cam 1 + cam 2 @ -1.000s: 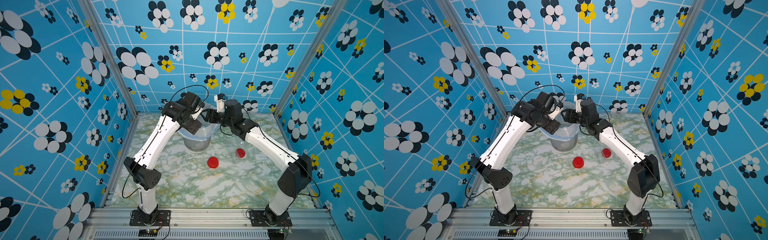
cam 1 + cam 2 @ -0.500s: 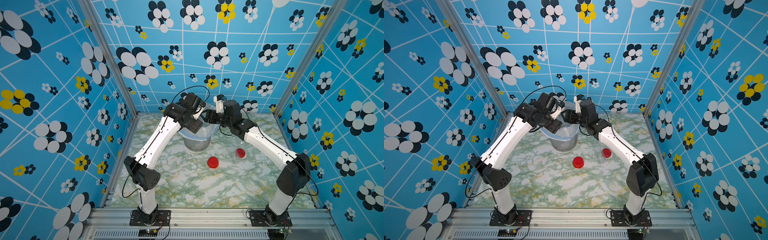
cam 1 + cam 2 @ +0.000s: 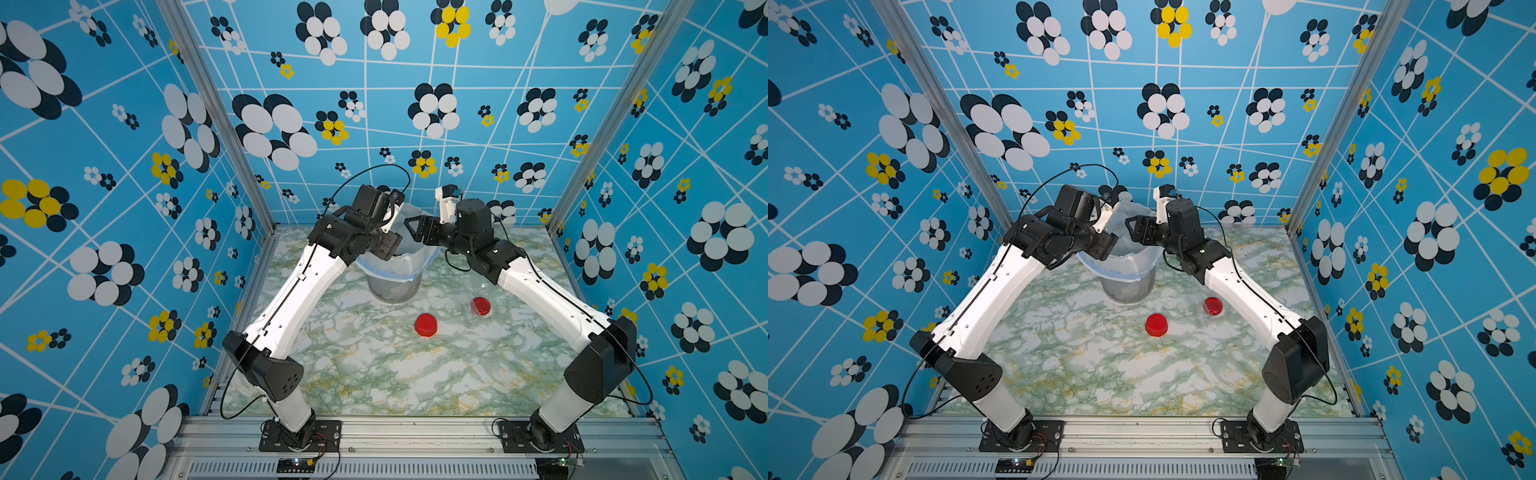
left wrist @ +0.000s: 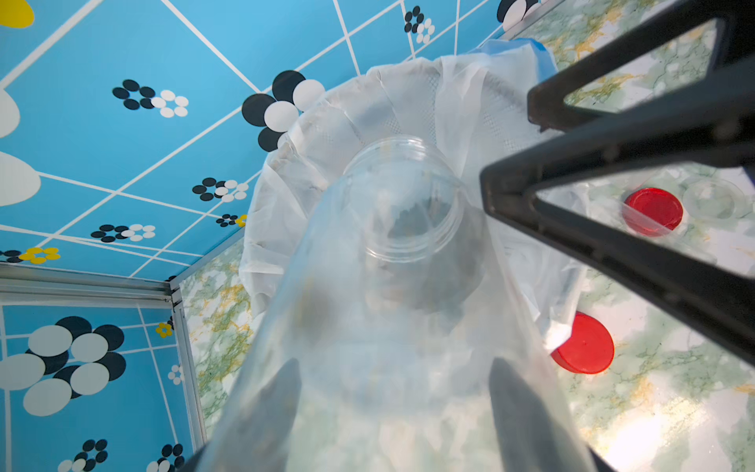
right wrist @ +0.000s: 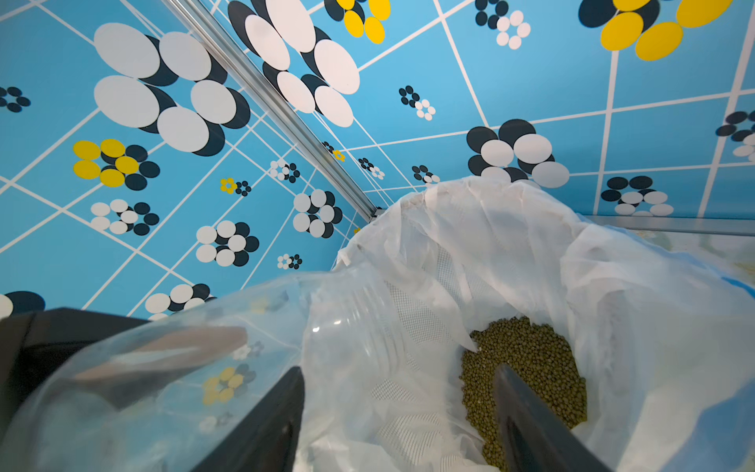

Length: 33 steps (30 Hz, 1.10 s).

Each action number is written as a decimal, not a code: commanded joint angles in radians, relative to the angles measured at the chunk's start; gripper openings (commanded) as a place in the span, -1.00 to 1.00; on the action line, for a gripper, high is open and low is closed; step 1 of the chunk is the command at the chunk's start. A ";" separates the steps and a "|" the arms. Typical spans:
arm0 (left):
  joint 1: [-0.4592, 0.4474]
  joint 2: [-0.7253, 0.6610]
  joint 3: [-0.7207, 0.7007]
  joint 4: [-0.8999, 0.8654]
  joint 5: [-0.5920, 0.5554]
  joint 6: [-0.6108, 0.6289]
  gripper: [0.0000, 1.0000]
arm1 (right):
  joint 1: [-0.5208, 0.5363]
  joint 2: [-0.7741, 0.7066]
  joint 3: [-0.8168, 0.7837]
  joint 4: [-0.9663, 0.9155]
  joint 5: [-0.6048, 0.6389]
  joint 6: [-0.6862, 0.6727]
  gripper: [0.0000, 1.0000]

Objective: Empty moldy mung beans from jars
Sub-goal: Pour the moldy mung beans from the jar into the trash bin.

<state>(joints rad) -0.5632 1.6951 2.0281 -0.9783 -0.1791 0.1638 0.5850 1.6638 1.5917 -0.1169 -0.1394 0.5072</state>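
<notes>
Our left elbow [image 3: 266, 370] sank slightly; left end effector [image 4: 394, 363] grips the tipped jar [image 4: 400, 310] over the bucket [image 3: 392, 286], right end effector [image 5: 398, 370] spread wide beside it.

1. Above the bucket [image 3: 392, 289] mouth, the left claw [image 4: 394, 380], holding a clear jar [image 4: 402, 204], and the right claw [image 3: 417, 233] hang close together; little room remains there.
2. A red lid [image 3: 426, 324] and a red-topped jar [image 3: 481, 306] block the table [image 3: 374, 374] just before the bucket.
3. The front of the table is open.

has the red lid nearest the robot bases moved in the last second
No. The red lid lies at the same spot on the table, with the same gap from the lined bucket behind it.
</notes>
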 commanded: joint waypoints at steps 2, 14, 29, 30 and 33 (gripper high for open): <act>0.001 -0.006 0.033 0.011 -0.004 -0.023 0.29 | 0.012 -0.037 -0.044 0.002 0.028 -0.030 0.55; 0.012 -0.128 -0.089 0.095 0.076 -0.041 0.31 | 0.004 -0.139 -0.104 0.002 0.026 0.017 0.60; -0.022 -0.407 -0.505 0.561 0.242 -0.138 0.29 | 0.051 -0.355 -0.309 0.207 -0.121 0.322 0.81; -0.035 -0.419 -0.532 0.607 0.237 -0.148 0.29 | 0.060 -0.356 -0.312 0.216 -0.119 0.336 0.82; -0.075 -0.436 -0.588 0.702 0.225 -0.155 0.28 | 0.071 -0.353 -0.323 0.258 -0.121 0.380 0.83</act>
<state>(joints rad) -0.6060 1.2816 1.4773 -0.4366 0.0357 0.0372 0.6437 1.3266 1.2781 0.0612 -0.2375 0.8135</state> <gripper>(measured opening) 0.737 0.913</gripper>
